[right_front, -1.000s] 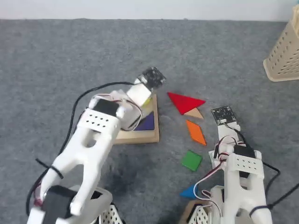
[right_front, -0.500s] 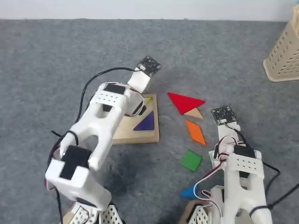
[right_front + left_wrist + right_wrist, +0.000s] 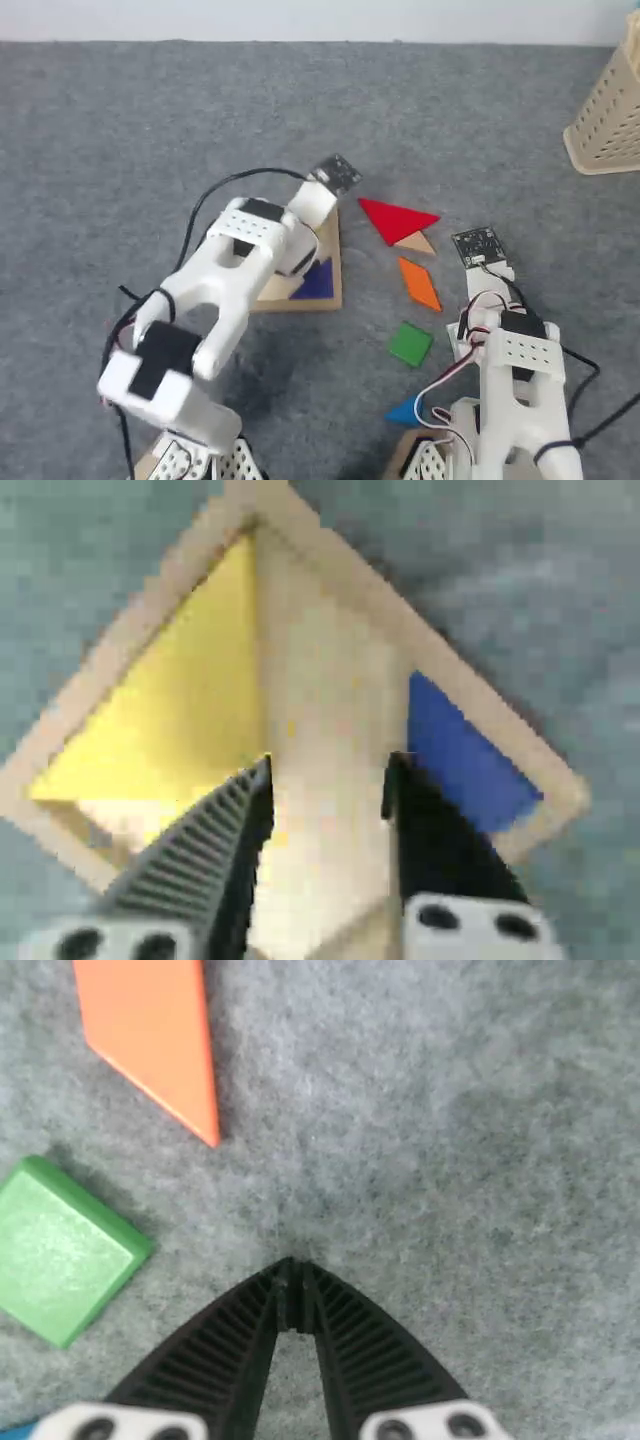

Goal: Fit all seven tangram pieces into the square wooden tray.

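The square wooden tray (image 3: 330, 580) holds a yellow triangle (image 3: 180, 690) and a blue triangle (image 3: 460, 760). My left gripper (image 3: 328, 780) hangs open over the bare wood between them, holding nothing. In the high view the left arm covers most of the tray (image 3: 335, 265), where the dark blue triangle (image 3: 315, 283) shows. On the carpet to its right lie a red triangle (image 3: 395, 217), a small tan triangle (image 3: 415, 241), an orange parallelogram (image 3: 420, 283), a green square (image 3: 410, 343) and a blue triangle (image 3: 405, 411). My right gripper (image 3: 296, 1285) is shut and empty, just beside the green square (image 3: 60, 1250) and below the orange parallelogram (image 3: 155, 1030).
A beige perforated tower (image 3: 610, 110) stands at the back right edge. Grey carpet stretches open across the back and the left. Both arm bases sit at the front edge, the right arm (image 3: 505, 360) close to the loose pieces.
The left arm has come down toward the tray. The right arm and the loose pieces have not moved.
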